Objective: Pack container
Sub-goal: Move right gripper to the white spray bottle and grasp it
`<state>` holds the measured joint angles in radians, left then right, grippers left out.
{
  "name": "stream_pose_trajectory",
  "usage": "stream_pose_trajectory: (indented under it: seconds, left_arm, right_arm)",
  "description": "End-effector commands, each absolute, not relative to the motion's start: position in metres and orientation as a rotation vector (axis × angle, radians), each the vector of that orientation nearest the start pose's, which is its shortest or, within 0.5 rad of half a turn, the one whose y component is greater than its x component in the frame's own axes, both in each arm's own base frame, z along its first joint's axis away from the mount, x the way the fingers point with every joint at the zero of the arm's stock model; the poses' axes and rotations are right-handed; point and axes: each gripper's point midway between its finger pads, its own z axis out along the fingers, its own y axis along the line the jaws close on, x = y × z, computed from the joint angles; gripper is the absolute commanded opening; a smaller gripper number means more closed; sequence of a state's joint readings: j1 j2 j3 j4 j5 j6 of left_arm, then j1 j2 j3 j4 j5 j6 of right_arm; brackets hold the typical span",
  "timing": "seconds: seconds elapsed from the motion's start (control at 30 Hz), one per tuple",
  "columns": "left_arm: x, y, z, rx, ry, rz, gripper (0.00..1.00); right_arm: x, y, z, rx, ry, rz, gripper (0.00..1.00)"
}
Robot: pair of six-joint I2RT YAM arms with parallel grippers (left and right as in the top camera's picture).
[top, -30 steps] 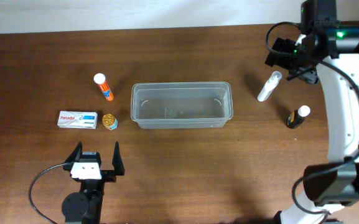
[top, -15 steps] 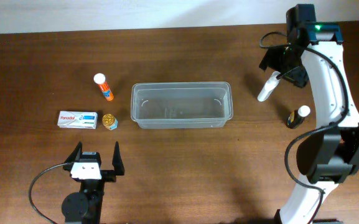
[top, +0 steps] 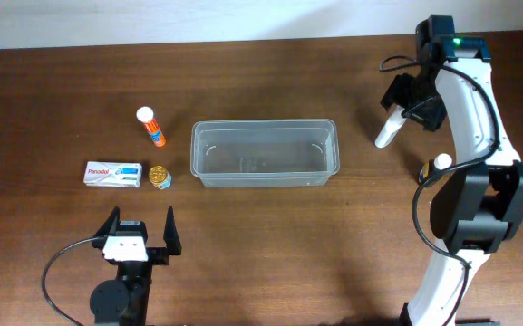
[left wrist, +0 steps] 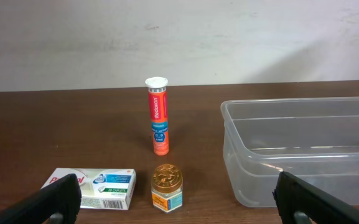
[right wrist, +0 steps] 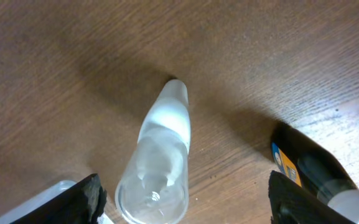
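Right gripper (top: 410, 101) gapes wide around white bottle (top: 386, 134), apparently untouched; container (top: 265, 180) well left.

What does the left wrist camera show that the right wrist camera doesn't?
Only the left wrist: the orange tube, the box, the gold-lidded jar and the container with its open inside. Only the right wrist: the white bottle and the dark bottle beside it. Both: the table; a clear edge at the right wrist view's lower left may be the container.

Even indoor light, soft shadows, sharp overhead, right wrist view slightly blurred
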<state>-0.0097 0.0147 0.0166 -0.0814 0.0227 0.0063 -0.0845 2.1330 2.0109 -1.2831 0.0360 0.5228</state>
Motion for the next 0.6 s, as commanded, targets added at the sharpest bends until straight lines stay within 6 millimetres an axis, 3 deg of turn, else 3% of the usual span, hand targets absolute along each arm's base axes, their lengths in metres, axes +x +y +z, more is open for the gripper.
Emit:
stream_pose_trajectory:
  seconds: [0.0, 0.37, 0.57]
  left_arm:
    - [0.246, -0.004, 0.156, 0.021, 1.651, -0.016, 1.00]
    - [0.246, -0.004, 0.156, 0.021, 1.651, -0.016, 1.00]
    - [0.246, -0.004, 0.156, 0.021, 1.651, -0.016, 1.00]
  right_arm:
    - [0.449, -0.044, 0.112, 0.910, 2.856, 0.001, 0.75]
    - [0.451, -0.043, 0.095, 0.909, 2.853, 0.010, 0.72]
    - [0.449, -0.039, 0.075, 0.912, 2.875, 0.042, 0.64]
